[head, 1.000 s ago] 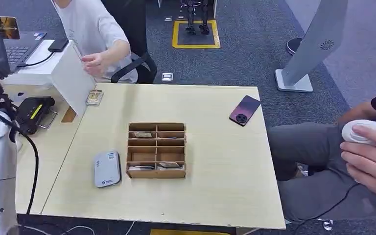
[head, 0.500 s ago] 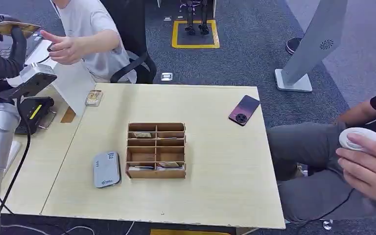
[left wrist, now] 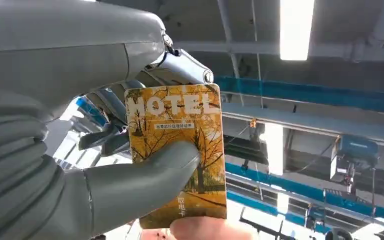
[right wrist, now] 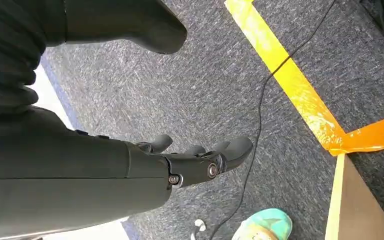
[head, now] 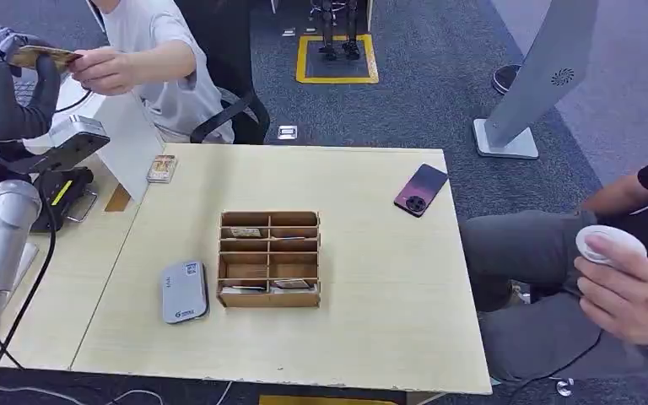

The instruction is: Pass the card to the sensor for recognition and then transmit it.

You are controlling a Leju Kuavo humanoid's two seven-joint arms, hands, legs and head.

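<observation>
Card (left wrist: 177, 150) is up in the left hand (head: 4, 80), pinched betw. thumb and fingers, high over the left side of the scene, well above the bench (head: 371, 278). Long axis runs out from the hand toward the seated person; far end of card meets that person's hand (head: 105, 69), whose fingertip touches the card's free edge in the left wrist view. So handover looks like the step in hand. Sensor (head: 184, 291) lies flat on the bench beside the wooden box (head: 270, 257), well below and apart from the card. Left arm raised, bent, hand up. Right hand (right wrist: 200, 160) hangs by the floor, fingers loosely apart, holding nothing.
</observation>
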